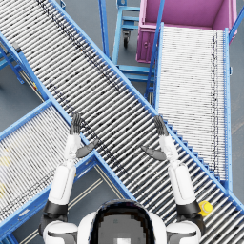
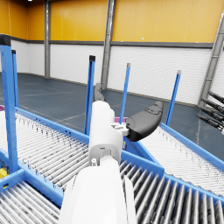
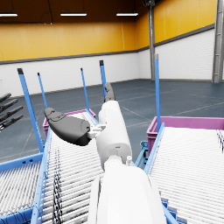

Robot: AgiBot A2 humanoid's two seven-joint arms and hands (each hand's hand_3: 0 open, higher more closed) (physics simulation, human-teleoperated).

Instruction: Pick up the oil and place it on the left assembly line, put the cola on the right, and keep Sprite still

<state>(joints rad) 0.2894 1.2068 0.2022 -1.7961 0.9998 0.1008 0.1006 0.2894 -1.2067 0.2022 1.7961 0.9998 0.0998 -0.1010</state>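
Both hands hover over the long diagonal roller conveyor (image 1: 109, 105), holding nothing. My left hand (image 1: 78, 136) is open with its fingers straight and its thumb out to the side; it also shows in the left wrist view (image 2: 142, 123). My right hand (image 1: 159, 138) mirrors it, open and empty, and the right wrist view shows the same hand (image 3: 70, 127). A small yellow object (image 1: 205, 208) lies on the rollers beside my right elbow; I cannot tell what it is. No cola or Sprite shows in any view.
A shorter roller line (image 1: 28, 147) branches off to the left, and another roller line (image 1: 190, 86) runs on the right up to a pink bin (image 1: 190, 14). Blue rails and upright posts (image 2: 89, 94) edge the lines. Grey floor lies between the frames.
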